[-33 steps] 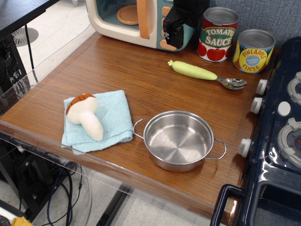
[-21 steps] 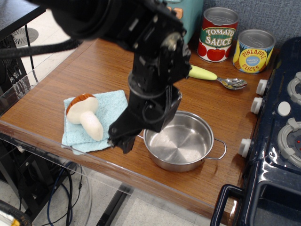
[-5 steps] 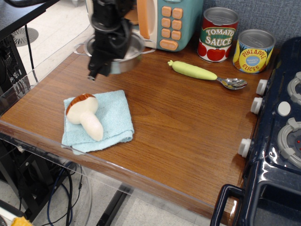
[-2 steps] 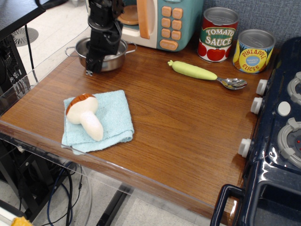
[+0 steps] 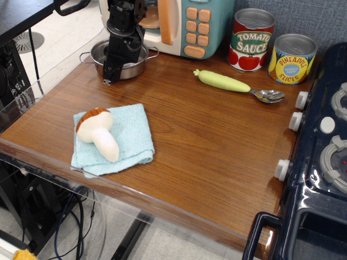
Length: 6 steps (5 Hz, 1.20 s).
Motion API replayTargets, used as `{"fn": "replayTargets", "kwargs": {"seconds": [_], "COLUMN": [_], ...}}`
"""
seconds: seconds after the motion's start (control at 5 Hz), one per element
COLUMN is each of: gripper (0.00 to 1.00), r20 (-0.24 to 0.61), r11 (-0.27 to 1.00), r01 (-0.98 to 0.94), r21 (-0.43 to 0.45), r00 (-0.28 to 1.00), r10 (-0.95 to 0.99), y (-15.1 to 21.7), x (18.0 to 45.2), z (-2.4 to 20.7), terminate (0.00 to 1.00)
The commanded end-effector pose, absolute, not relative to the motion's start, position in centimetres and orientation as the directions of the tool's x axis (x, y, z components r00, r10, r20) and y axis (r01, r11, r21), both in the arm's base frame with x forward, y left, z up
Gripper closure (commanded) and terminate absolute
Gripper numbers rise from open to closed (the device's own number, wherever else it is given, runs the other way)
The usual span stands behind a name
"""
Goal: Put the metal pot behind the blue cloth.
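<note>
Shiny steel, the metal pot (image 5: 130, 60) sits behind the blue cloth (image 5: 127, 138); the pincer (image 5: 111, 73) clamps its rim.

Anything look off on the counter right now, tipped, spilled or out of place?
Nothing spilled or tipped. The metal pot sits upright behind the blue cloth, near the toy microwave. A toy mushroom lies on the cloth.

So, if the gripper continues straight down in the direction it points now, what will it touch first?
Probably the wooden table. The gripper points down over the front rim of the metal pot, with its tip just in front of the rim. Depth is unclear, so it may touch the rim first.
</note>
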<state>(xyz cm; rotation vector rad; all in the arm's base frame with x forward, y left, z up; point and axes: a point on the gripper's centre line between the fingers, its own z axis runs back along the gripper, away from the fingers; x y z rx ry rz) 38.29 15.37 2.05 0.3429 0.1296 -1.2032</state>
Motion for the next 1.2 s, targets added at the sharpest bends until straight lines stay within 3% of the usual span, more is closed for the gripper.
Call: {"fn": "replayTargets", "kwargs": {"seconds": [0.0,0.4,0.8,1.0], "gripper": [0.00,0.00,0.00,0.00], "r20": [-0.281,-0.258,-0.215,-0.215], "r11": [0.332,0.344,0.327,0.327], "r01": [0.915,0.899,0.861,0.861], "r21": [0.231,0.272,0.388,0.388], "r00": [0.389,0.413,0.430,0.430], "r10": [-0.877,-0.874,-0.877,-0.877], "y": [15.8,15.9,14.1,14.1], "x": [37.3,37.1,36.4,36.4], "z": [4.3,6.6,11.2,11.2], "terminate": [0.00,0.00,0.00,0.00]}}
